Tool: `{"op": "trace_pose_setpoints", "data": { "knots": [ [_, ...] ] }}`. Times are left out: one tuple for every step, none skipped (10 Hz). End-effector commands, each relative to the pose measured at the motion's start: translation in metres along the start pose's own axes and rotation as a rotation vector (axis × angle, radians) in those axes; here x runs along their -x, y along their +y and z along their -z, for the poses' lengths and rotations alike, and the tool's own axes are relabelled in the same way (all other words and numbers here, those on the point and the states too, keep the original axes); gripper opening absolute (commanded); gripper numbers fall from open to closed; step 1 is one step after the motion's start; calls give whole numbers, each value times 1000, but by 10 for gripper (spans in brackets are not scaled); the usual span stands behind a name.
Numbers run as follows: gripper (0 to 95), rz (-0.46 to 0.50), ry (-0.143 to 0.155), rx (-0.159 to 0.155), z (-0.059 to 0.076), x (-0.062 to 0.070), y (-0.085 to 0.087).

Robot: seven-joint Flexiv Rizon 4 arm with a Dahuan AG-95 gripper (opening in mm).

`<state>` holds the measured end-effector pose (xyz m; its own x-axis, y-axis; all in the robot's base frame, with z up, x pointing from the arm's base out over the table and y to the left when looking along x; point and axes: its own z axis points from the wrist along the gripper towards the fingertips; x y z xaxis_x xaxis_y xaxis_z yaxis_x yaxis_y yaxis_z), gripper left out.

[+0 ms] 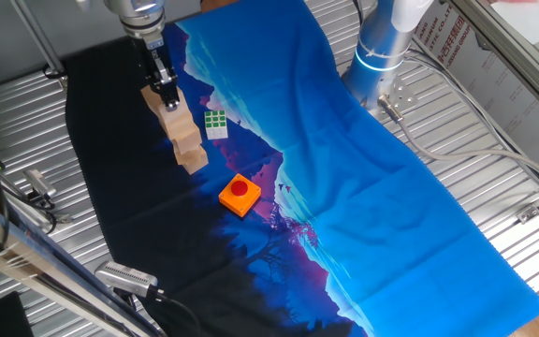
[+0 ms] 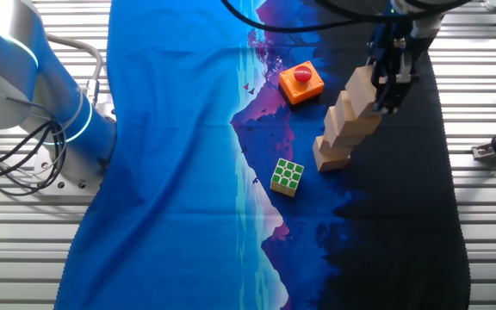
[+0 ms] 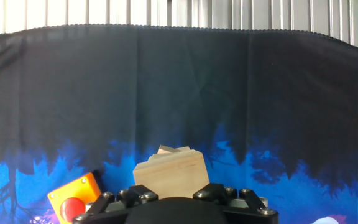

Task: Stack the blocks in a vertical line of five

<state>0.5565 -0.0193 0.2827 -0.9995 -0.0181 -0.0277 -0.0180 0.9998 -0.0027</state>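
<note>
— Where are the blocks [image 2: 349,120]?

— In a crooked tower on the dark cloth [image 2: 403,215]. The hand [image 2: 389,86] sits at the top block; squeezing or not, I can't tell.

— What might go wrong?

— A little bump could topple the tower.

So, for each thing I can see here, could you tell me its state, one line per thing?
hand: at the top block of the stack; open or shut, I cannot tell.
blocks: stacked in a column, each a bit offset; exact count unclear.
puzzle cube: on the cloth, apart from the stack.
orange button box: flat on the cloth, nothing touching it.
cloth: spread over the table, some creases.
</note>
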Motion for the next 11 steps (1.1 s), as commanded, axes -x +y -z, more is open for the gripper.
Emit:
{"op": "trace_pose_setpoints", "data": {
  "knots": [
    [0,4,-3,6,-2,-3,0],
    [0,5,-4,13,-3,-4,0],
    [190,12,-9,37,-4,-5,-1],
    [380,11,-12,55,-4,-5,-2],
    [380,11,-12,55,-4,-5,-2],
    [380,11,-12,55,-4,-5,-2],
    [380,11,-12,55,-4,-5,-2],
    [380,11,-12,55,-4,-5,-2],
    [380,11,-12,55,-4,-5,-2],
    [380,11,-12,55,-4,-5,-2],
    [380,11,-12,55,-4,-5,-2]
  ]
}}
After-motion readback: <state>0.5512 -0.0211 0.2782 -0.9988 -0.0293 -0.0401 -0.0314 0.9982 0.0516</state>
